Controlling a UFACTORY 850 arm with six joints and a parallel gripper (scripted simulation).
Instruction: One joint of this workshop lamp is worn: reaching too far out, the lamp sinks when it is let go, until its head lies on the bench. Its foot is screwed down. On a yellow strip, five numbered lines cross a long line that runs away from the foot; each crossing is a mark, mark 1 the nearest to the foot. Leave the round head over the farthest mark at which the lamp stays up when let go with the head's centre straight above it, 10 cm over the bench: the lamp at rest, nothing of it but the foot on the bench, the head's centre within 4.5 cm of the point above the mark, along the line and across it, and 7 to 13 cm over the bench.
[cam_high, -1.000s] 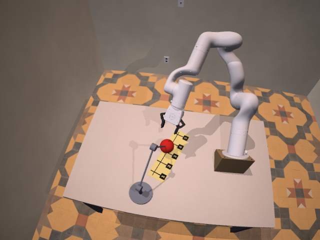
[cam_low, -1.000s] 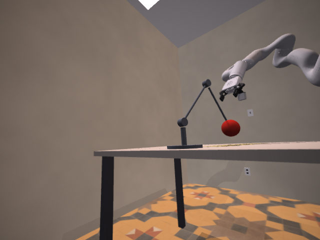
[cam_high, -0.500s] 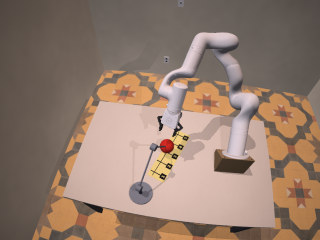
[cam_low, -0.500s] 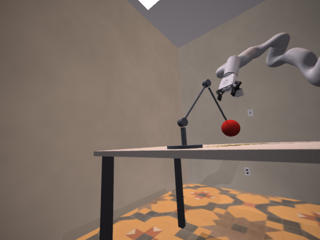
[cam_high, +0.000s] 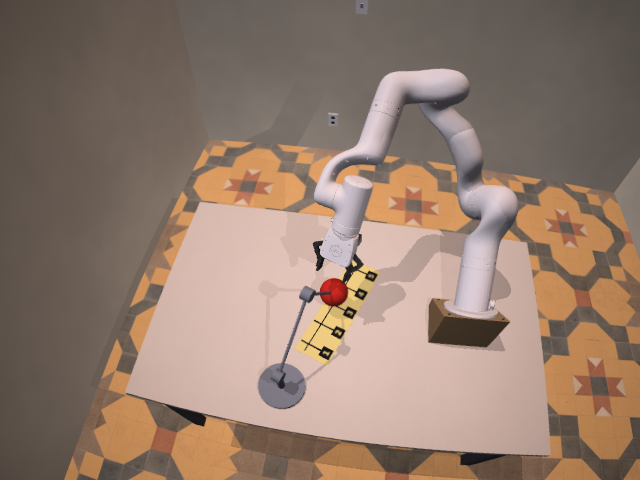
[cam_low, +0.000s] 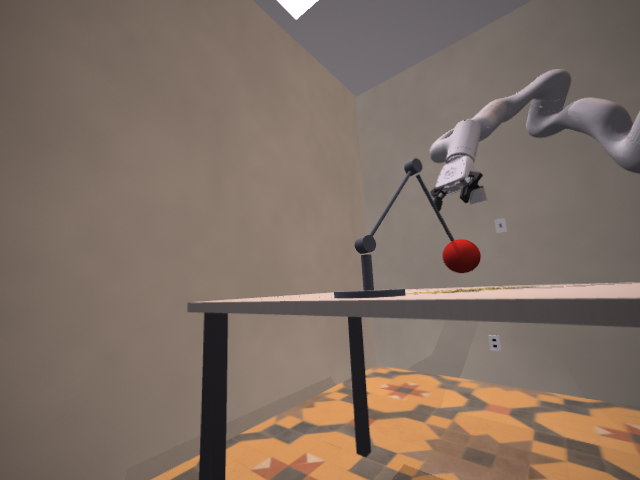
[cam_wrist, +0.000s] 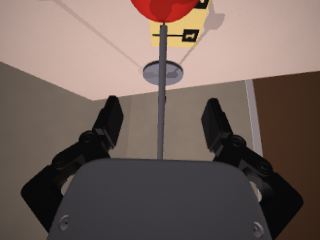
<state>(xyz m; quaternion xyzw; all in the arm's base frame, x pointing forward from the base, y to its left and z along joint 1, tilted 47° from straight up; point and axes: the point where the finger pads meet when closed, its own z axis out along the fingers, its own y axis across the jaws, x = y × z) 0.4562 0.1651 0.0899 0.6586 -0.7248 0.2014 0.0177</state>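
The red round head (cam_high: 333, 291) (cam_low: 461, 256) (cam_wrist: 164, 9) hangs clear above the bench. In the top view it covers part of the yellow strip (cam_high: 338, 319) (cam_wrist: 172, 25) near marks 3 and 4; which mark lies straight below is unclear. The upper rod (cam_low: 443, 222) (cam_wrist: 162, 55) slopes down from the elbow joint (cam_high: 307, 293) (cam_low: 413, 166) to the head. My gripper (cam_high: 332, 273) (cam_low: 452, 202) (cam_wrist: 162, 107) is open, above the head. In the wrist view the rod runs between its fingers, touching neither; its elbow end is hidden.
The lamp's foot (cam_high: 268, 395) (cam_low: 341, 294) (cam_wrist: 151, 75) stands near the bench's front edge. The lower rod (cam_high: 294, 330) (cam_low: 387, 209) rises from it to the elbow. My arm's brown base block (cam_high: 465, 330) is at the bench's right.
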